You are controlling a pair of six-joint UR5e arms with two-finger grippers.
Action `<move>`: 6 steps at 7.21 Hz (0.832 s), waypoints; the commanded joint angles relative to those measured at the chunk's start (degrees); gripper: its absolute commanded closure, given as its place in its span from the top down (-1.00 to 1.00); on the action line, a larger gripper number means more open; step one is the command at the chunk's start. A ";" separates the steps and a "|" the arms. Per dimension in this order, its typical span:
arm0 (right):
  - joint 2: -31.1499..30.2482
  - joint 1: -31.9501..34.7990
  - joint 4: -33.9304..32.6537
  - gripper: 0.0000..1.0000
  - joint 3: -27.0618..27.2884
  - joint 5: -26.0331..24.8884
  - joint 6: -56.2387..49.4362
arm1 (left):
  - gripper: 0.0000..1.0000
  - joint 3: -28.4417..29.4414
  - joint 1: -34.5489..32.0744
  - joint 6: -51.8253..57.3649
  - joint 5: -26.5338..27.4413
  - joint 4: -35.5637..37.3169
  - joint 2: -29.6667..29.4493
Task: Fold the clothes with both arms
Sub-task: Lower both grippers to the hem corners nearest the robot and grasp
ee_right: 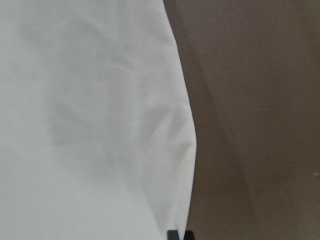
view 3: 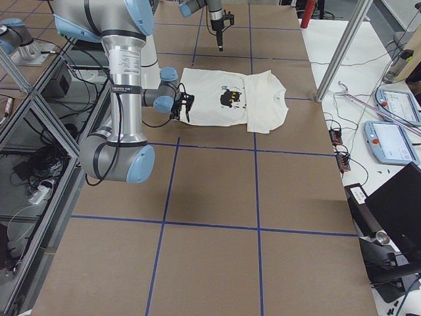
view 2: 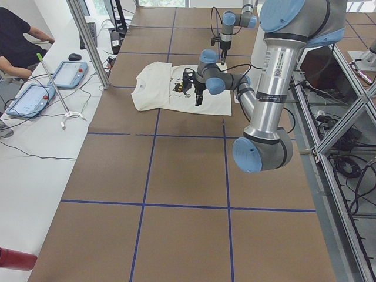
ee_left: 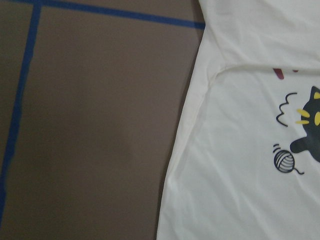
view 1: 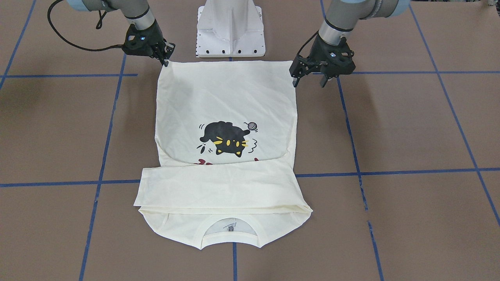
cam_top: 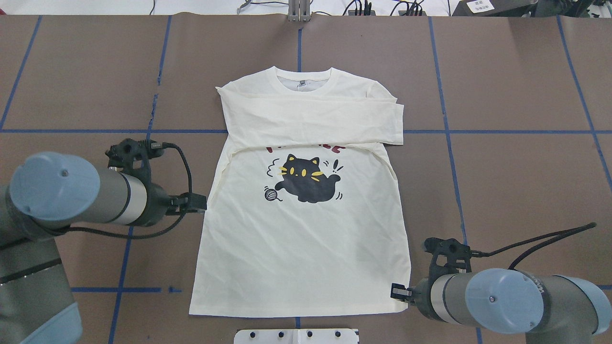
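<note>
The cream T-shirt point(view 1: 226, 97) point(cam_top: 306, 248) lies flat, print side up, collar away from the robot. Both sleeves are folded across the chest and cover most of the red lettering above the black cat point(cam_top: 306, 179). My left gripper point(view 1: 309, 82) point(cam_top: 200, 203) hovers open just off the shirt's side edge, holding nothing; the left wrist view shows that edge point(ee_left: 185, 145) from above. My right gripper point(view 1: 166, 60) point(cam_top: 399, 291) is low at the hem corner, shut on the fabric edge. Two fingertips show at the shirt's border point(ee_right: 90, 125).
The white pedestal base point(view 1: 230, 31) point(cam_top: 296, 336) stands just behind the hem. Blue tape lines point(view 1: 390, 171) cross the brown table top point(cam_top: 516, 191). A person point(view 2: 17, 35) sits at a side table with tablets point(view 2: 69, 73). Black cables point(cam_top: 540, 241) trail from both wrists.
</note>
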 commanded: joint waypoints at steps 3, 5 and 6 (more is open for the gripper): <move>-0.38 0.66 0.59 -1.00 2.51 0.33 -0.03 | 0.94 0.23 14.10 -15.55 4.73 2.58 0.84; -0.04 0.75 0.60 -1.00 2.51 0.50 -0.03 | 0.90 3.03 18.07 -18.13 6.50 2.68 0.40; 0.23 0.75 0.60 -1.00 2.43 0.51 -0.03 | 0.88 3.74 18.08 -18.14 6.67 2.68 0.48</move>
